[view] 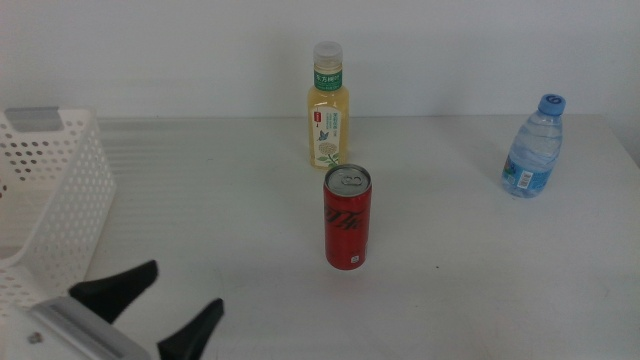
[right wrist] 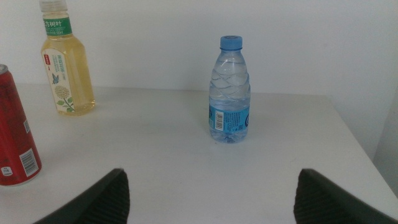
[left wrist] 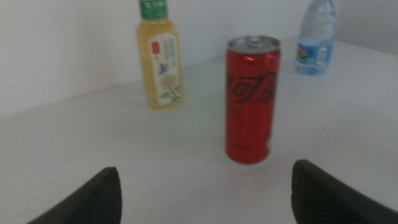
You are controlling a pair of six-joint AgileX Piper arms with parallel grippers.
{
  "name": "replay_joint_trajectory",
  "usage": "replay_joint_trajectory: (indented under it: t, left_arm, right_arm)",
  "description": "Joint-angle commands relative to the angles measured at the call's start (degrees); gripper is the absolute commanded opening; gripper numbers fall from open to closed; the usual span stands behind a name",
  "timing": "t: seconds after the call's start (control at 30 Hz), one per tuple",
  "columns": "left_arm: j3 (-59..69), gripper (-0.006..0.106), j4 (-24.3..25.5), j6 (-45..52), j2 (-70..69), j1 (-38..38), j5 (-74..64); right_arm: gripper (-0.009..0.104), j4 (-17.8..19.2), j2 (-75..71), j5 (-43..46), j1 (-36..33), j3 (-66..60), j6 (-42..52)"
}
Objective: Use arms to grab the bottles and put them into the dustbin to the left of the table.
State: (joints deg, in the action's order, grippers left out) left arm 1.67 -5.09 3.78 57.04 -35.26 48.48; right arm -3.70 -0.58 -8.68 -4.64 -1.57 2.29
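Observation:
A slim red can point(view: 347, 218) stands upright mid-table, and it also shows in the left wrist view point(left wrist: 252, 99). A yellow-drink bottle point(view: 328, 108) stands behind it. A small clear water bottle point(view: 533, 148) with a blue cap stands at the far right, and it is centred in the right wrist view point(right wrist: 229, 93). My left gripper point(view: 160, 305) is open and empty at the bottom left, facing the can from a distance; its jaws also show in the left wrist view point(left wrist: 205, 186). My right gripper point(right wrist: 211, 193) is open and empty, facing the water bottle from a distance, out of the middle view.
The white perforated dustbin point(view: 50, 190) stands at the table's left edge, close beside my left gripper. The white table point(view: 480, 270) ends at a plain white wall behind the bottles. The yellow bottle point(right wrist: 65, 62) and the can point(right wrist: 15, 130) also show in the right wrist view.

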Motion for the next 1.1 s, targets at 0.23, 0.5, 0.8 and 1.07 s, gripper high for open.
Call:
replay_joint_trajectory:
  t: [0.23, 0.5, 0.8, 1.07]
  left_arm:
    - [-0.2, 0.089, -0.6, -1.3, 14.3, -6.9, 17.1]
    - [0.5, 0.089, 0.0, -3.2, 24.0, -7.5, 26.9]
    - [0.5, 0.089, 0.3, -4.8, 25.1, -7.5, 26.9]
    - [0.4, 0.089, 0.2, -6.9, 25.1, -7.5, 26.9]
  right_arm:
    - [0.077, 0.4, -1.5, 4.3, 0.3, 0.4, 0.6]
    - [0.077, 0.4, -1.5, 4.3, 0.3, 0.4, 0.6]
    - [0.077, 0.4, -1.5, 4.3, 0.3, 0.4, 0.6]
    - [0.077, 0.4, -1.5, 4.3, 0.3, 0.4, 0.6]
